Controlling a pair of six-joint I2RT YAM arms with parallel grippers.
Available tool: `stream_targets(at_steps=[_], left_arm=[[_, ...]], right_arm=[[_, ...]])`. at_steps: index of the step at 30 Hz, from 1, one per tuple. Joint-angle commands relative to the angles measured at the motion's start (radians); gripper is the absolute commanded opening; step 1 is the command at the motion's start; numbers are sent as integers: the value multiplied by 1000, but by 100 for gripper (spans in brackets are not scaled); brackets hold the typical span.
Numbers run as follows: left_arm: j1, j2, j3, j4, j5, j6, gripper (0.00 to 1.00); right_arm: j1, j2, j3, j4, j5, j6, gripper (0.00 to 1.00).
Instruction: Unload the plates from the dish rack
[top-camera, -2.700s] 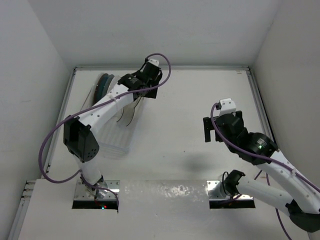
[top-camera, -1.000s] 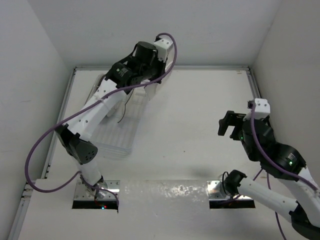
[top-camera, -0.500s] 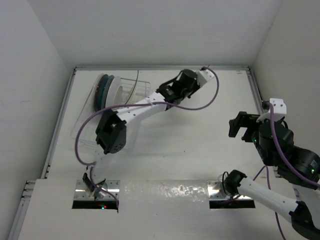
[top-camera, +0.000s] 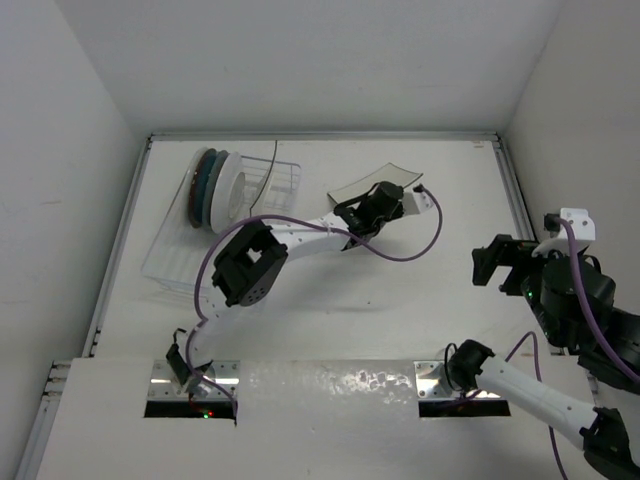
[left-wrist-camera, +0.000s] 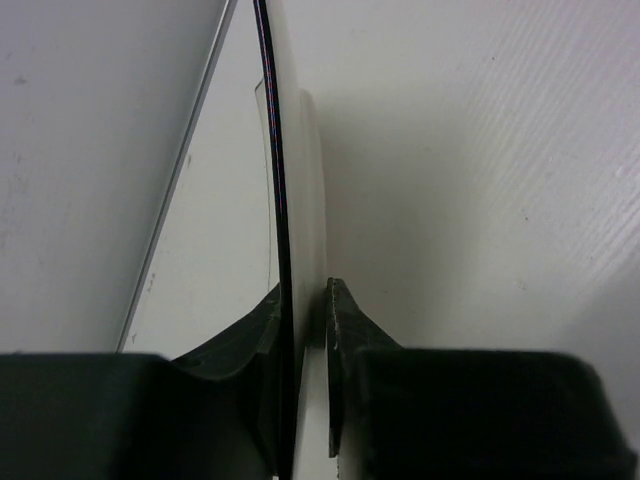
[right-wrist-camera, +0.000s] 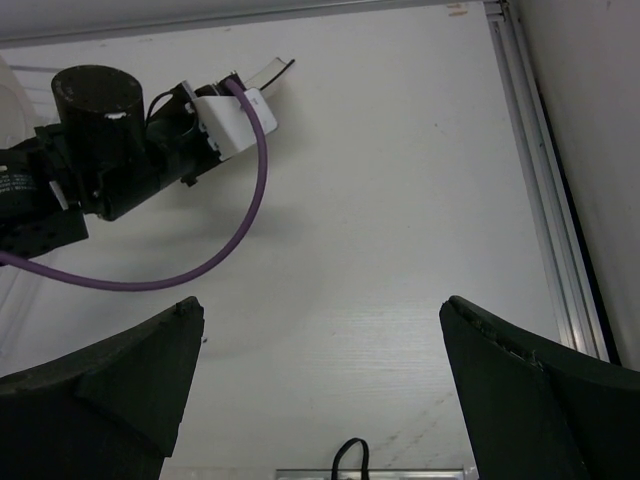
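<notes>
Left gripper (left-wrist-camera: 305, 296): jaws drawn narrow, pinching the rim of 1 plate between the 2 dark fingers.
Held plate (top-camera: 374, 178): cream-white, square, with a dark edge. In the wrist view it stands on edge, running straight away from the fingers. From above it hangs tilted over the middle of the table (top-camera: 400, 310), toward the far side, well apart from the rack. Whether its lower edge touches the table cannot be told.
Right gripper (right-wrist-camera: 320, 385): jaws spread wide, nothing between them, held above bare table at the right side.
Dish rack (top-camera: 166, 262): clear plastic, at the far left of the table, another thin, dark-edged plate (top-camera: 268, 172) standing on edge at the end nearest the held plate.
Plates in the rack (top-camera: 216, 186): several stand upright and close together at the far left end, 1 teal, 1 dark brown and the others white. The exact count is not clear.
Progress: judged as early to midway. 1 plate is out of the rack but not yet set down. No plate lies on the table. The rest wait in the rack.
Left arm (top-camera: 300, 228): stretched low and to the right across the table, wrist turned so the plate sits edge-on in the fingers.
Right arm (top-camera: 570, 300): raised and folded back near the right wall, its gripper pointing toward the table's centre.
</notes>
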Motion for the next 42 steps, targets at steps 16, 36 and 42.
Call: stream_targets(at_steps=[16, 36, 42], left_arm=[[43, 286, 226, 161, 151, 204, 49], [43, -53, 199, -134, 205, -156, 100], [54, -174, 305, -322, -80, -461, 100]], right_arm=[[5, 29, -162, 120, -112, -48, 99], [5, 109, -123, 205, -249, -39, 99], [5, 147, -99, 218, -301, -42, 99]])
